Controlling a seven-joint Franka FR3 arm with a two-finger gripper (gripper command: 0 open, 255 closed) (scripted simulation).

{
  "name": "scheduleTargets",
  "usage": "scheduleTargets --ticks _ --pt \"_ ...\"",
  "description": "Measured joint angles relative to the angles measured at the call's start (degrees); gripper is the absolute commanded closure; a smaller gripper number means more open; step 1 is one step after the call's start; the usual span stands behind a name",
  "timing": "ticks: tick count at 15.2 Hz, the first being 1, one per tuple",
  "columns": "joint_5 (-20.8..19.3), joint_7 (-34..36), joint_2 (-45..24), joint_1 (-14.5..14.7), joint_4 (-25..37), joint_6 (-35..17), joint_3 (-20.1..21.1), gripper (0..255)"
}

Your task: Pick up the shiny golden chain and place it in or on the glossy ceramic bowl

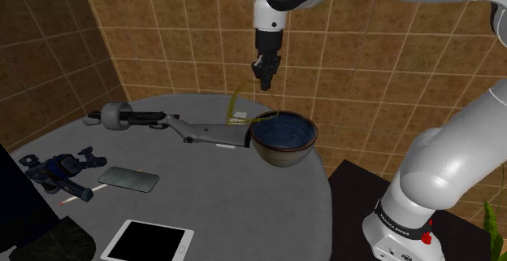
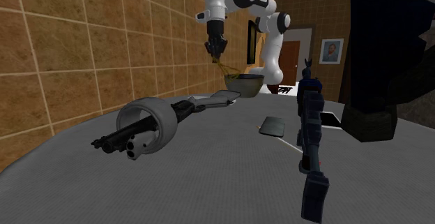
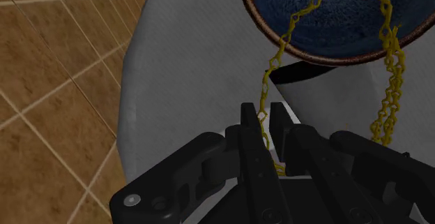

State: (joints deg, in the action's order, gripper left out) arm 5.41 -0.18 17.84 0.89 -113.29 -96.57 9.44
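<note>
My black gripper hangs above the far edge of the round grey table, up and to the left of the bowl in the shoulder view. It is shut on a golden chain, pinched between the fingers. From there the chain droops in loops, and part of it lies over the rim and inside the bowl. The bowl is brown outside and glossy dark blue inside, and stands upright on the table. In the second exterior view the gripper holds the chain just above the bowl.
A long grey gun with a ring at its muzzle lies beside the bowl. Nearer the front are a phone, a tablet, a pencil and a blue-black tool. A tiled wall stands close behind the table.
</note>
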Motion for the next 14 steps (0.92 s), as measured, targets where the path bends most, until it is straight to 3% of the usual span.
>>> scheduleTargets --ticks 6,14 --pt "1.4 -1.3 13.7 0.7 -12.3 1.4 -1.2 255" --pt "1.9 -1.7 16.0 0.9 -19.6 -3.5 -1.1 255"
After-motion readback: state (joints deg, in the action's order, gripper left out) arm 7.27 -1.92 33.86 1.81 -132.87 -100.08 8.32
